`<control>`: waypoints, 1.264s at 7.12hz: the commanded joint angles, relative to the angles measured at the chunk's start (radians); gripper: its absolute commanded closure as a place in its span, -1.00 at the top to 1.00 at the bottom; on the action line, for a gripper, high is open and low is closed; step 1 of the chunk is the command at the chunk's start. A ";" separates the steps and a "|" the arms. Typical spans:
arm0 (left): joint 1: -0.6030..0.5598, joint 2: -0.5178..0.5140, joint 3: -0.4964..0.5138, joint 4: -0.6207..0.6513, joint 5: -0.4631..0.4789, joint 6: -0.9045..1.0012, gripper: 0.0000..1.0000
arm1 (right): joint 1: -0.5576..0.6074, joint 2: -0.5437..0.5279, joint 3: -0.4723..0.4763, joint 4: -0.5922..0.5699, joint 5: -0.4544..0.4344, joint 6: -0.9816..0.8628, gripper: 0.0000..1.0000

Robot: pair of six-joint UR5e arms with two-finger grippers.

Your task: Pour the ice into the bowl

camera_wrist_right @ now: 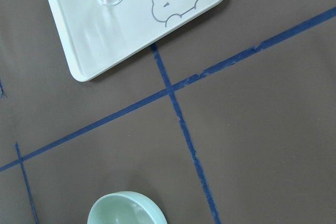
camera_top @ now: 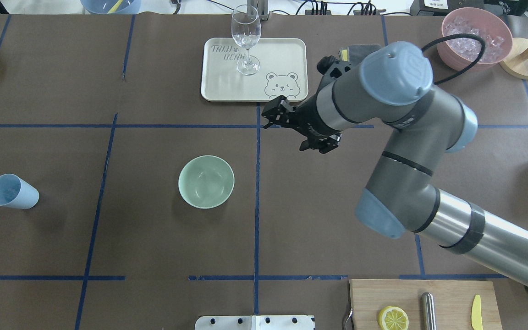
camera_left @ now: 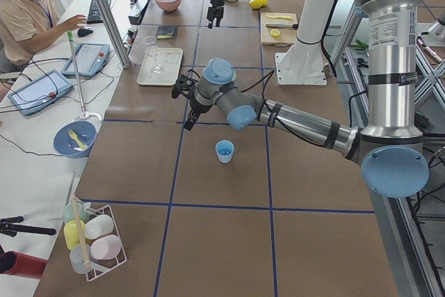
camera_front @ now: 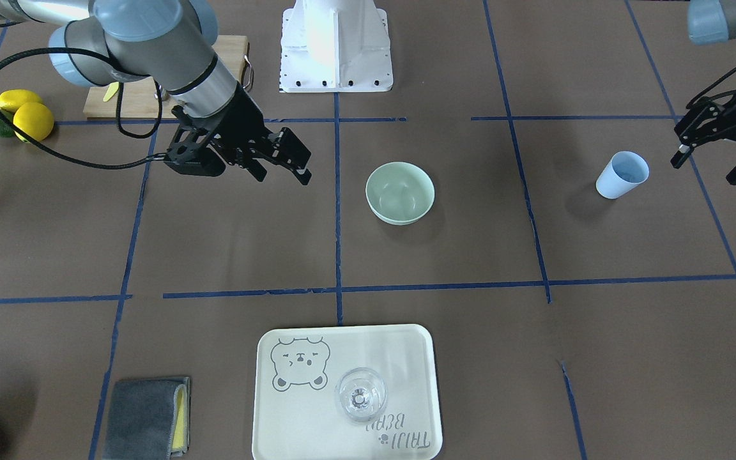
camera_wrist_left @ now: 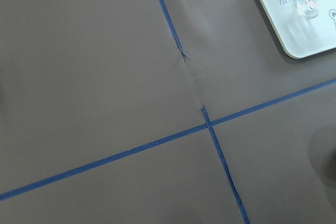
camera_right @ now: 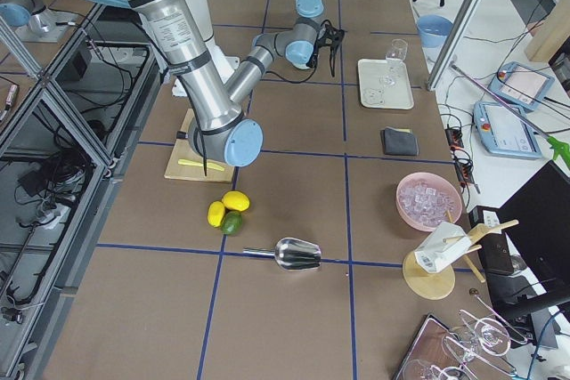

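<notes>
Left jaws: Wide open, with nothing in them. They hang just beside the light blue cup (camera_front: 623, 176).
Right jaws: Open too, and holding nothing. They float above the desk (camera_front: 470, 243).
Step now: I think the left jaws have to take hold of the cup first, as no pouring has begun.
How to do it well: Slide the open jaws around the middle of the cup, one finger on each side. Squeeze softly, because the cup looks thin and could squash or tip. Lift it straight up with its mouth up. Carry it over the bowl before tilting, and tilt slowly so the cubes do not bounce out.
Ice (camera_front: 630, 169): Something pale and bumpy shows down inside the cup, just beside the left jaws. I think that is the ice, but it is too small to be sure.
Mint-green bowl (camera_front: 400, 191): Round, smooth and pale green. It looks empty and sits between the two sets of jaws, nearer the right ones.
Farther out: A tray (camera_front: 291, 409) with a bear picture holds a wine glass (camera_front: 360, 395), well apart from both sets of jaws.
</notes>
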 commanded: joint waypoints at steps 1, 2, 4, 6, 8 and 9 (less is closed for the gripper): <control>0.206 0.216 -0.003 -0.336 0.319 -0.169 1.00 | 0.017 -0.028 0.005 0.001 0.000 -0.007 1.00; 0.247 0.323 -0.002 -0.545 0.338 -0.282 1.00 | 0.015 -0.030 -0.005 0.001 -0.017 -0.007 1.00; 0.379 0.387 0.009 -0.632 0.475 -0.294 0.98 | 0.014 -0.030 -0.018 0.001 -0.018 -0.030 1.00; 0.593 0.404 0.064 -0.636 0.738 -0.415 0.97 | 0.012 -0.028 -0.022 0.001 -0.021 -0.035 1.00; 0.856 0.410 0.101 -0.629 1.016 -0.607 0.99 | 0.012 -0.027 -0.021 0.001 -0.023 -0.036 1.00; 0.990 0.410 0.153 -0.615 1.166 -0.721 0.99 | 0.012 -0.028 -0.019 0.001 -0.023 -0.036 1.00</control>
